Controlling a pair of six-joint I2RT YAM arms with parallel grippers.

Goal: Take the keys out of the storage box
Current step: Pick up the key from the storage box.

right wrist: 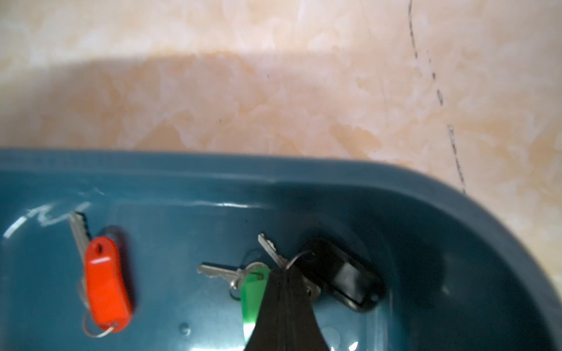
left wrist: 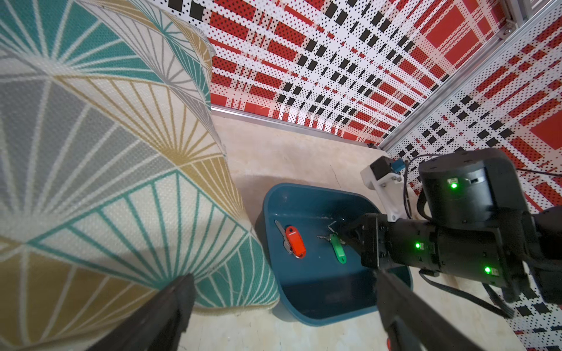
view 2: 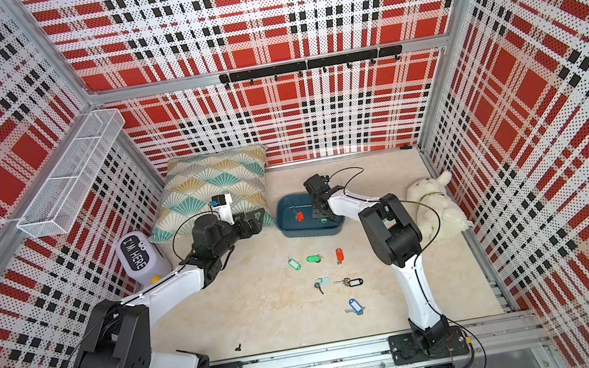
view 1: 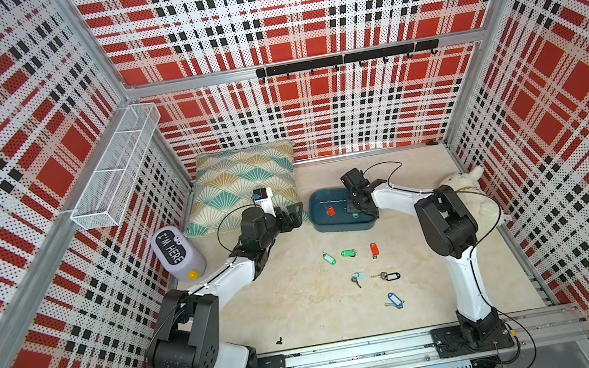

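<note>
Currently, the storage box (view 1: 348,227) is seen toward the rear edge of the worktop (view 1: 305,311), about mid-width. It stands just beside the front corner of a fan-patterned cushion (view 1: 244,181) that fills the rear left corner; whether the two touch cannot be told. Three keys are contained in the box: a red-tagged key (left wrist: 295,241) lies apart, while a green-tagged key (left wrist: 338,247) and a black-tagged key (right wrist: 343,273) overlap at their rings. The right gripper (right wrist: 284,273) is lowered into the box with its jaws pressed together right over that overlap; whether a ring or blade is pinched cannot be told. The left gripper (view 1: 290,217) is held spread wide and empty above the cushion's front corner, next to the box's left wall.

Six more keys are scattered over the middle of the worktop, well apart from the box. They are marked by a green tag (view 1: 329,258), a second green tag (view 1: 348,253), a red tag (view 1: 374,248), a pale tag (view 1: 359,275), a black tag (view 1: 391,277) and a blue tag (view 1: 394,299). A white plush toy (view 1: 461,182) is laid at the right edge behind the right arm, and a lilac container (view 1: 175,252) is laid at the left edge. A small black piece (view 1: 279,341) is seen near the front edge. A wire-mesh basket (view 1: 114,169) is hung on the left wall and a black hook rail (view 1: 345,59) on the rear wall.

Bare surface is left between the box and the rear edge, and around the scattered keys between the two arms.

"I'M HERE" is read on the container's black label.
</note>
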